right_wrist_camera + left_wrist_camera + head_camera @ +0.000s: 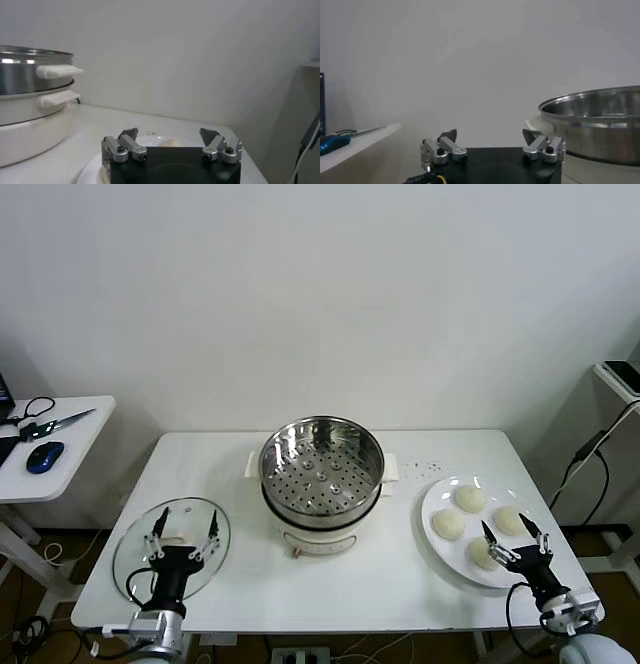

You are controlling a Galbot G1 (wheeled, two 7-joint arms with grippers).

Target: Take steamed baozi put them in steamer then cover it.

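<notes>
Seemingly nothing is loaded yet: the shiny perforated steel steamer (322, 469) is empty, four cream-white baozi (470, 498) on their white plate (432, 502). Right gripper (515, 536) hangs spread wide over the nearest bun, so descending and closing comes next; left gripper (180, 529), also wide, waits over the clear glass lid (130, 549)

No text, label, brand, number or sign can be read anywhere.

Cover (170, 544) handle partly hidden behind left hand (183, 528); nearest baozi (483, 554) partly behind right hand (515, 534).

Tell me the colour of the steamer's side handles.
White, clearest in the right wrist view: steamer handles.
</notes>
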